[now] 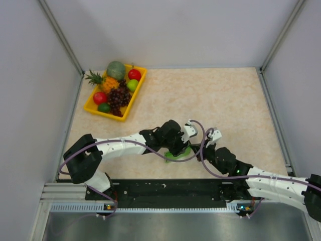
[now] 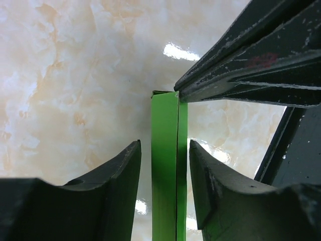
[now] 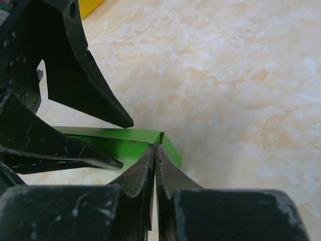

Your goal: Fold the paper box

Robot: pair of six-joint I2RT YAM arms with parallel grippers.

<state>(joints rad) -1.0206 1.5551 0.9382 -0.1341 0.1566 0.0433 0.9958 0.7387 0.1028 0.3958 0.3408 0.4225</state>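
The paper box is a bright green folded piece held up above the marbled table between the two arms. In the left wrist view the paper box stands edge-on between my left gripper's fingers, with a gap showing on each side, so that gripper is open around it. My right gripper is shut, its tips touching the upper corner of the paper box and pinching its thin edge. The right fingers reach in from the upper right and meet the box's top edge.
A yellow tray of fruit sits at the far left of the table, and its corner shows in the right wrist view. Grey walls enclose the table on three sides. The black base rail runs along the near edge.
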